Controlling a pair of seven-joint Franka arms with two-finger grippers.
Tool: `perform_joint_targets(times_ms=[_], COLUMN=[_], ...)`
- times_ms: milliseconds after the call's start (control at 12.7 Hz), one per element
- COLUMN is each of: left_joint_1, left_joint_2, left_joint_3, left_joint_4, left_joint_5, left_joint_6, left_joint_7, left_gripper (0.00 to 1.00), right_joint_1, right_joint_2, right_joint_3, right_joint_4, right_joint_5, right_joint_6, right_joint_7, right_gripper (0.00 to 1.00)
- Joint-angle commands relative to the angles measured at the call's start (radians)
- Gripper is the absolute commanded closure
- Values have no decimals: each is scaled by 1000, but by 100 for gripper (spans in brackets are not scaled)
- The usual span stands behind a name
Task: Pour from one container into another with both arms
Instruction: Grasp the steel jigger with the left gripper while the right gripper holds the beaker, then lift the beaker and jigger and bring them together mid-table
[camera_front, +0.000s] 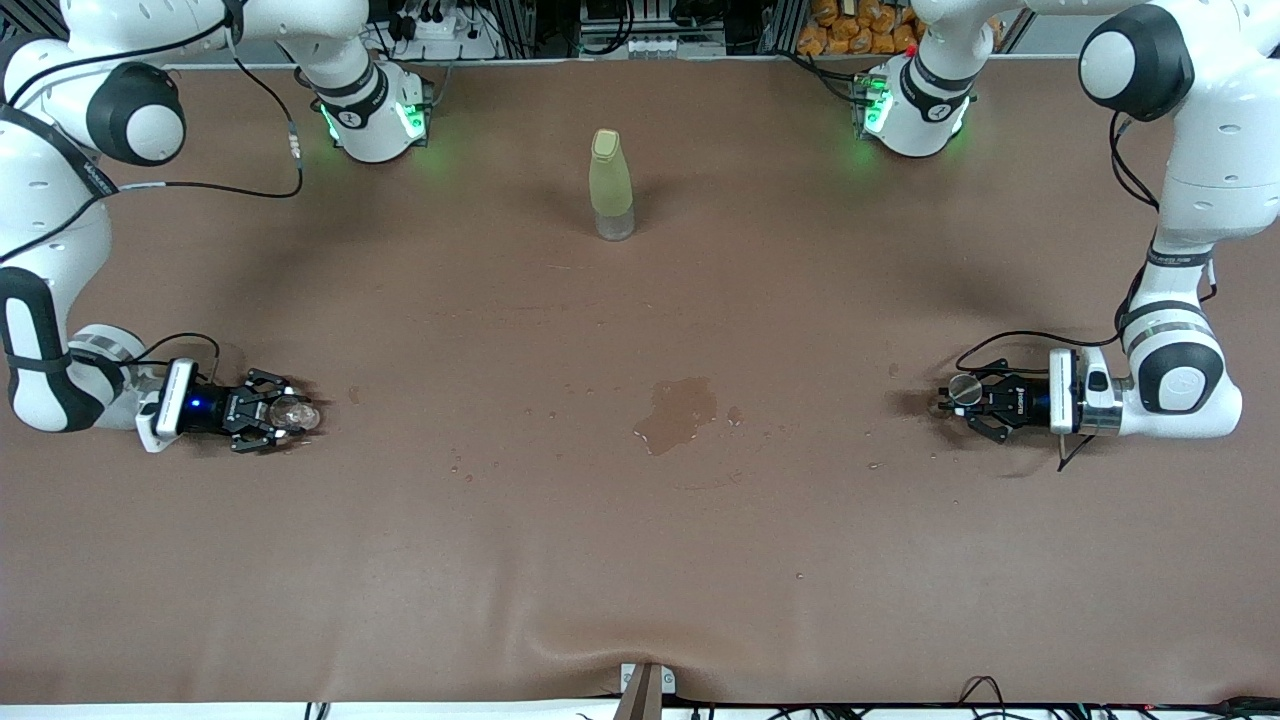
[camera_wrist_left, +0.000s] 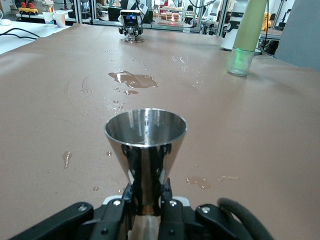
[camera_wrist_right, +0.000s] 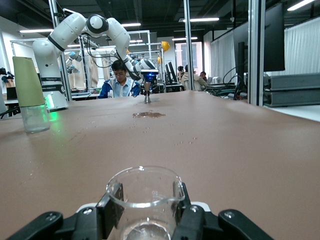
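Puddle (camera_front: 677, 413) sits mid-table w/ both grippers well apart from it. Right gripper (camera_front: 283, 412), toward right arm's end, clamps glass cup (camera_wrist_right: 145, 200). Left gripper (camera_front: 968, 398), toward left arm's end, clamps grey-topped cup (camera_wrist_left: 146, 150) upright.

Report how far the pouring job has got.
Done: both cups are grasped. The right gripper is shut on the glass cup at the right arm's end of the table; the left gripper is shut on the steel cup at the left arm's end. In hand: neither cup is tilted. Left: bringing them together and pouring. A puddle already lies mid-table.
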Motion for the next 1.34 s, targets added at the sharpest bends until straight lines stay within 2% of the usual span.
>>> perform_joint_targets(times_ms=[0, 236, 550, 864, 1257], left_joint_1=[-5, 13, -20, -77, -158], left_joint_2=[-23, -40, -32, -20, -27], left_joint_3=[2, -38, -39, -39, -39], left_joint_4=[23, 69, 87, 101, 98], left_joint_5=[-16, -36, -156, -235, -317], left_joint_6=[-20, -40, -33, 9, 69], left_joint_7=[-85, -146, -156, -122, -119], left_gripper=[100, 100, 100, 100, 100], right_joint_1=[63, 157, 255, 342, 416], right_joint_2=[-59, -85, -149, -185, -345], right_joint_3=[34, 43, 43, 46, 48], right_joint_4=[-2, -3, -10, -17, -242], right_joint_5=[45, 135, 189, 260, 348], right_joint_6=[6, 32, 67, 142, 263], right_joint_7=[104, 181, 294, 293, 287], right_gripper=[77, 80, 81, 81, 81])
